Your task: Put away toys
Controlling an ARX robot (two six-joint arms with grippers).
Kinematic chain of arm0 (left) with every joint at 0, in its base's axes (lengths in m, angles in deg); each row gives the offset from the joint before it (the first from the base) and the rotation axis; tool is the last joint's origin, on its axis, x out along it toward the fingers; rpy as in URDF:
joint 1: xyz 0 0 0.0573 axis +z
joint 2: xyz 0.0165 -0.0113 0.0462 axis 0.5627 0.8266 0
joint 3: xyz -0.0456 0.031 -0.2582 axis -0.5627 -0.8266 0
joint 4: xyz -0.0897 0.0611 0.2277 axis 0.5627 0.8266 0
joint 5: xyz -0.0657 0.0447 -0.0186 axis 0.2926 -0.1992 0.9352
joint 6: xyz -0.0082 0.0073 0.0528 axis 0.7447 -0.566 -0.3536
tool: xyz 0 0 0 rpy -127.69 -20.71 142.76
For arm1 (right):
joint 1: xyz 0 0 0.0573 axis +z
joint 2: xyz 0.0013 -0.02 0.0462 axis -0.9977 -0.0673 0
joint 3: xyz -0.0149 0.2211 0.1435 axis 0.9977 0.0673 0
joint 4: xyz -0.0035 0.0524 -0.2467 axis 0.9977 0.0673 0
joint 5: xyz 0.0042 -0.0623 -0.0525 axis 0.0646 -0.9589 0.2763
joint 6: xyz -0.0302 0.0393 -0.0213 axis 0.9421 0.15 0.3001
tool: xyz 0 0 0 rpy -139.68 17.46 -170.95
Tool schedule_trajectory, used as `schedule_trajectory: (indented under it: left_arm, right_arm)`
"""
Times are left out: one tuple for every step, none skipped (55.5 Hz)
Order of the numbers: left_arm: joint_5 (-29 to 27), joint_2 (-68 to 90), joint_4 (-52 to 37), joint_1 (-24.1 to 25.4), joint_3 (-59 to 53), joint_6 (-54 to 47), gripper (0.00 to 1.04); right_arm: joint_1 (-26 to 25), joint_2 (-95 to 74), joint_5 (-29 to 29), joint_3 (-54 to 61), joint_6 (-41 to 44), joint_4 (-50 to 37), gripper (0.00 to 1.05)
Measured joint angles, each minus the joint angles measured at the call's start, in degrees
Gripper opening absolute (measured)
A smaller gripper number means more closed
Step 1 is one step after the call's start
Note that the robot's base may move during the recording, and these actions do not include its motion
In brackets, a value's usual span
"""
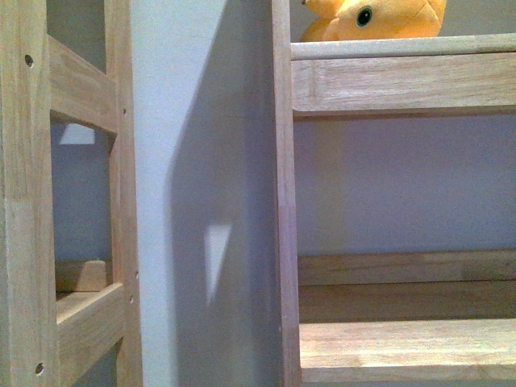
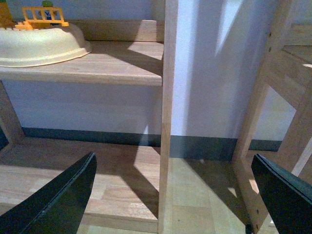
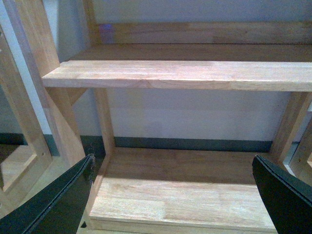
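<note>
An orange-yellow plush toy (image 1: 379, 18) with a shiny black eye lies on the upper shelf (image 1: 403, 47) of the right wooden rack, cut off by the top of the front view. Neither arm shows in that view. My left gripper (image 2: 173, 195) is open, its black fingers (image 2: 58, 200) wide apart, facing the upright post (image 2: 168, 112) between two racks, low near the floor. My right gripper (image 3: 173, 195) is open too, with nothing between its fingers (image 3: 63, 202), facing the bare bottom shelf (image 3: 185, 195) of a rack.
A cream bowl-like tub (image 2: 41, 44) with a small orange fence piece (image 2: 44, 16) on top of it sits on a shelf in the left wrist view. A second wooden rack (image 1: 81, 201) stands at the left. A grey wall (image 1: 201, 161) and dark skirting (image 2: 204, 146) lie behind the racks.
</note>
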Motion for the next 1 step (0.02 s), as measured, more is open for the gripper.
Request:
schedule_trajectory:
  left_arm:
    - [0.0, 0.0, 0.0, 0.0, 0.0, 0.0, 0.98]
  right_arm:
    - [0.0, 0.0, -0.02, 0.0, 0.0, 0.0, 0.98]
